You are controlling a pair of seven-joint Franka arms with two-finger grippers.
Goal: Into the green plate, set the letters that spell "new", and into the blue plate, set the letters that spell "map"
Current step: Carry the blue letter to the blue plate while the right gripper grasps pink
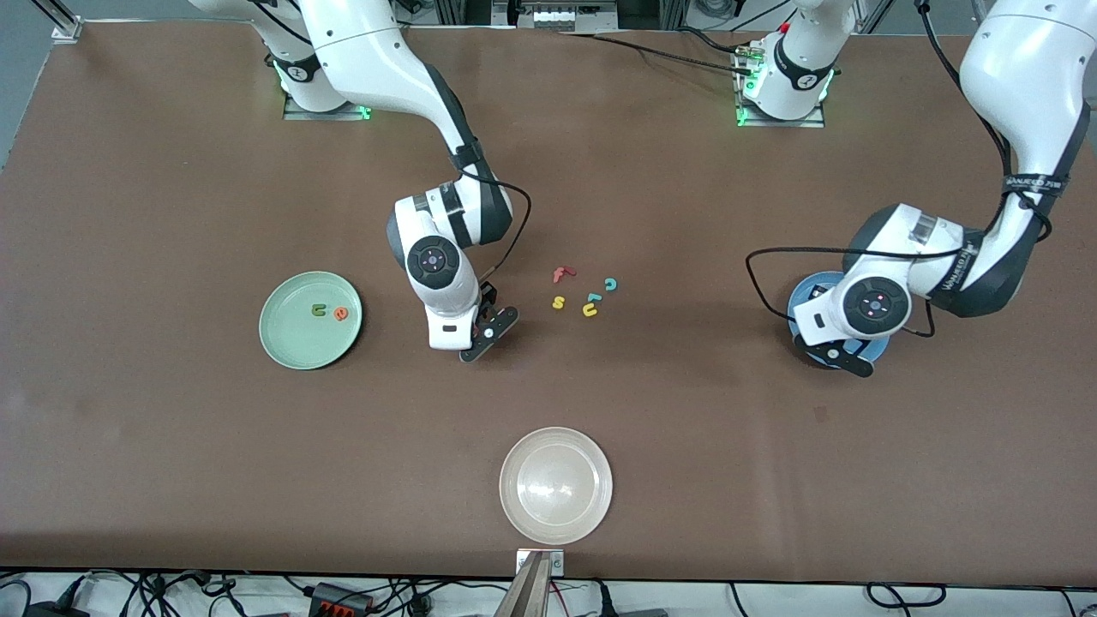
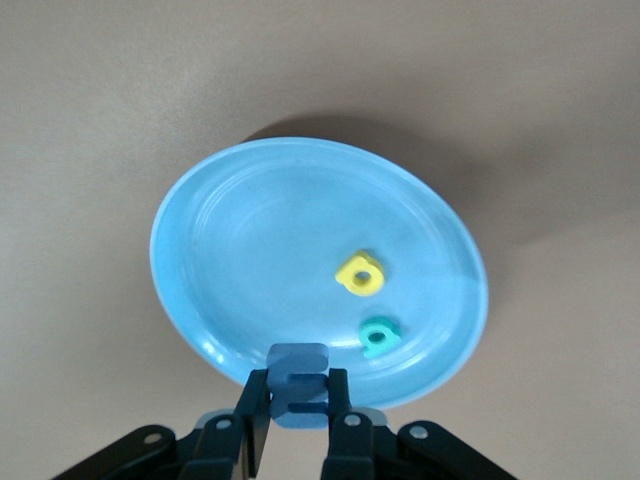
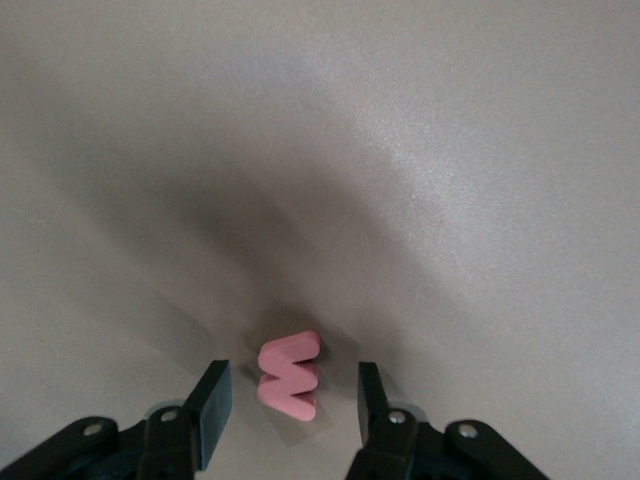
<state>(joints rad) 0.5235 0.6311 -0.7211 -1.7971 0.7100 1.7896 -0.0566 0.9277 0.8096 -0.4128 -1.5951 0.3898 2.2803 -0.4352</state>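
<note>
My left gripper (image 2: 297, 388) is shut on the blue m (image 2: 297, 362) and hangs over the rim of the blue plate (image 2: 250, 250). The yellow p (image 2: 360, 274) and the teal a (image 2: 379, 336) lie in that plate. In the front view the left gripper (image 1: 844, 356) covers most of the blue plate (image 1: 810, 290). My right gripper (image 3: 292, 385) is open, low over the table, with the salmon w (image 3: 289, 375) lying between its fingers and a gap on each side. The green plate (image 1: 283, 343) holds the dark green n (image 1: 319, 310) and the orange e (image 1: 341, 314).
Loose letters lie mid-table: a red f (image 1: 562, 273), a teal c (image 1: 610, 284), a yellow s (image 1: 559, 302), a yellow u (image 1: 590, 310). A whitish plate (image 1: 555, 523) sits nearest the front camera. The right gripper (image 1: 488, 330) stands between the green plate and these letters.
</note>
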